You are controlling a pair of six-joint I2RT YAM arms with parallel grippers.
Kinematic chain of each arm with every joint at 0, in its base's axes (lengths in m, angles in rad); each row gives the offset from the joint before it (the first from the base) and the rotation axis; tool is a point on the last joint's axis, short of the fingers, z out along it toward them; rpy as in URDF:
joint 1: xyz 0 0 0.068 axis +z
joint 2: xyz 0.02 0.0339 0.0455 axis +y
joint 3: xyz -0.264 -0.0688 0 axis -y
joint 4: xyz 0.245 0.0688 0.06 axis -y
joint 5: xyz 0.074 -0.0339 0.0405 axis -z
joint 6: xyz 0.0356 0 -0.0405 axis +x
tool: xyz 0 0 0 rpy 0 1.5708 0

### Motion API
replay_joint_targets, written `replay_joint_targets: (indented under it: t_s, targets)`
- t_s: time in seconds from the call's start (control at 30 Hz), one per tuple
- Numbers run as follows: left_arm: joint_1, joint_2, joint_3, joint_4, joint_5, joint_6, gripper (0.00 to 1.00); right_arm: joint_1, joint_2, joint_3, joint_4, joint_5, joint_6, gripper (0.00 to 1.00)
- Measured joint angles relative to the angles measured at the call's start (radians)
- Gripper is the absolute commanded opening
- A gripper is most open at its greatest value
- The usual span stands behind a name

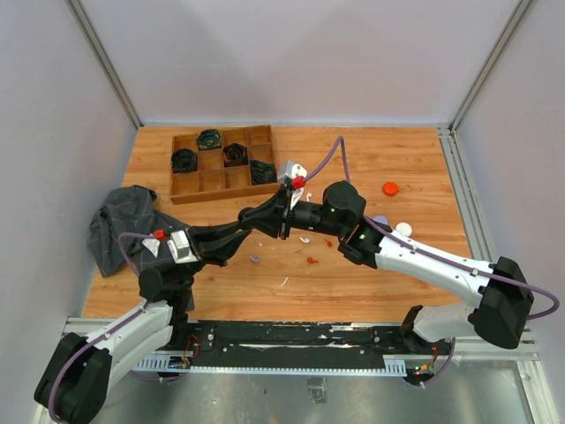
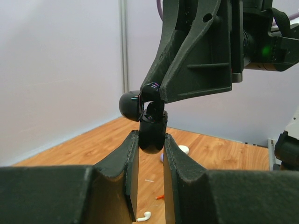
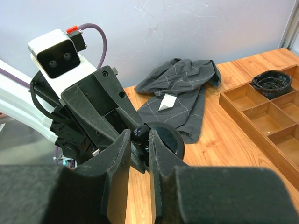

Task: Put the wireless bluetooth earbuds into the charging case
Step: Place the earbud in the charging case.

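a glossy black charging case [image 2: 153, 129], rounded like a smooth pebble, is held in mid-air between two matte dark grippers above a wooden table [image 1: 388, 155]. the left gripper [image 2: 150, 145] is clamped on the case's lower body. the right gripper [image 3: 139, 140] is closed on its upper part, seemingly at the hinge, with the domed lid [image 2: 130, 105] swung out to one side. the earbuds are not yet inserted: the white earbuds are seen lying on the wood grain below, apart from each other. the case should be kept steady and mouth-up by one gripper while the other is freed to pick up a tiny, slippery bud. a crumpled grey cloth [image 1: 124, 221] and a compartmented wooden tray [image 1: 212, 182] are seen behind.
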Motion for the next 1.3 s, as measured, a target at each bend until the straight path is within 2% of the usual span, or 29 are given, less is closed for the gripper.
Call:
replay_joint_targets:
  t_s: [1.0, 1.3]
  targets:
    - [-0.001, -0.031, -0.008, -0.024, -0.033, -0.022, 0.00, 0.009, -0.017, -0.012, -0.004, 0.053, -0.079, 0.25]
    - [-0.001, -0.032, -0.008, -0.029, -0.033, -0.027, 0.00, 0.009, -0.018, -0.013, -0.029, 0.073, -0.108, 0.34]
